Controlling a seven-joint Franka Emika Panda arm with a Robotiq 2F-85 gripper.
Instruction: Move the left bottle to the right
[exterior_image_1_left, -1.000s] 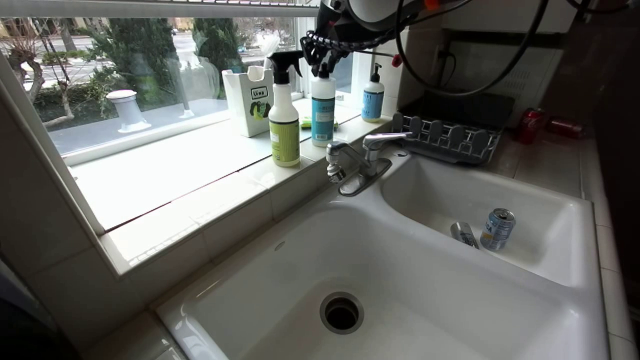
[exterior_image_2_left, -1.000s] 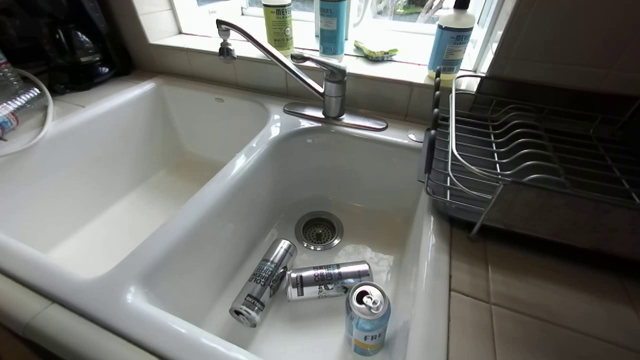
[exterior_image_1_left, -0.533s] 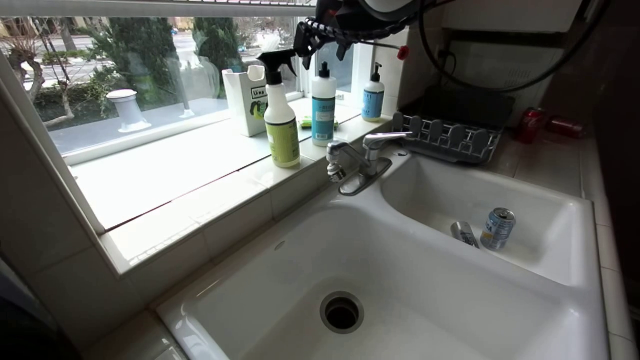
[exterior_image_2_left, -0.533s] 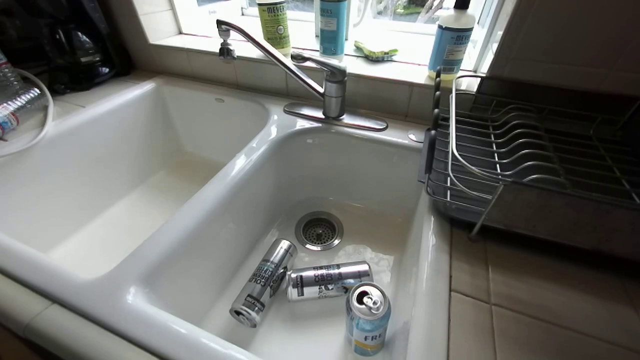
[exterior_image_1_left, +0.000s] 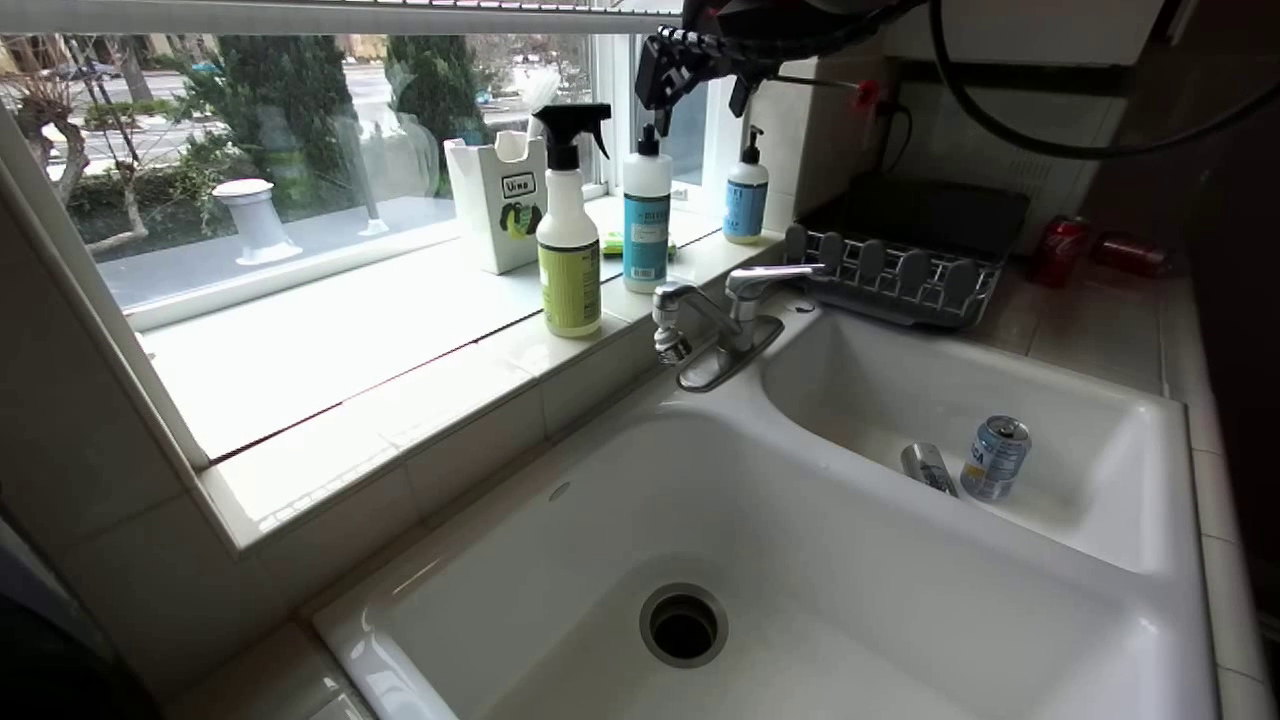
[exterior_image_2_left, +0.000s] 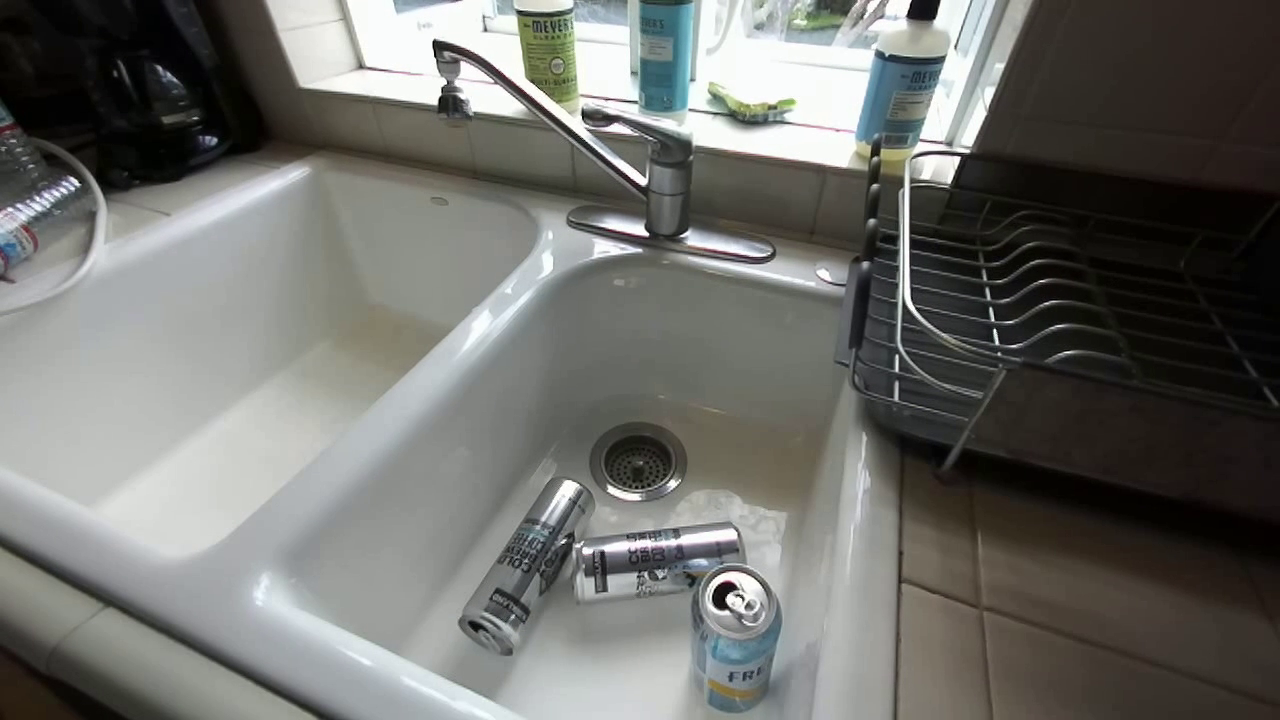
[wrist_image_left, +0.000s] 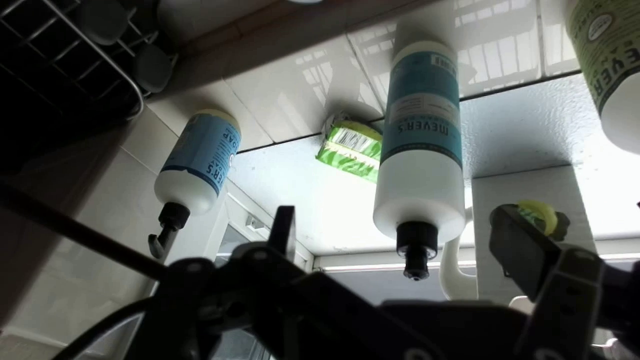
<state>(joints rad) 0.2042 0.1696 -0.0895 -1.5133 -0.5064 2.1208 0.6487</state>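
The middle bottle, tall with a white body and teal-blue label (exterior_image_1_left: 647, 225), stands upright on the window sill. Its white shoulder and black cap show in the wrist view, where everything hangs upside down (wrist_image_left: 422, 135); the top edge cuts it off in an exterior view (exterior_image_2_left: 665, 60). My gripper (exterior_image_1_left: 702, 108) is above and slightly to the side of its cap. In the wrist view the gripper (wrist_image_left: 404, 240) is spread wide, the cap showing between its fingers with space on both sides. Nothing is held.
A yellow-green spray bottle (exterior_image_1_left: 570, 270) and a smaller blue bottle (exterior_image_1_left: 745, 205) flank it on the sill. A white holder (exterior_image_1_left: 497, 205) and green packet (wrist_image_left: 351, 147) are close by. Below are the faucet (exterior_image_1_left: 735, 320), dish rack (exterior_image_1_left: 890, 275) and sink holding several cans.
The fingers have opened from around the cap's top. The gripper moved left, where the yellow-green bottle leaned over, then back right; that bottle is upright again. The teal bottle stayed put.
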